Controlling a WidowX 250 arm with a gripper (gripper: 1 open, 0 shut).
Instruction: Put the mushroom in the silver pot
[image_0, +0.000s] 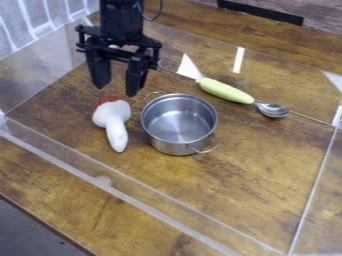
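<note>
The mushroom (112, 121), red cap and thick white stem, lies on the wooden table just left of the silver pot (179, 123), touching or nearly touching its rim. The pot stands upright with nothing inside, its small loop handle at the front right. My gripper (118, 82) hangs above and behind the mushroom's cap, fingers pointing down and spread apart, open with nothing between them.
A spoon (239, 96) with a yellow-green handle lies right of the pot, its metal bowl at the far right. Clear plastic walls (80, 170) fence the table on the front, left and right sides.
</note>
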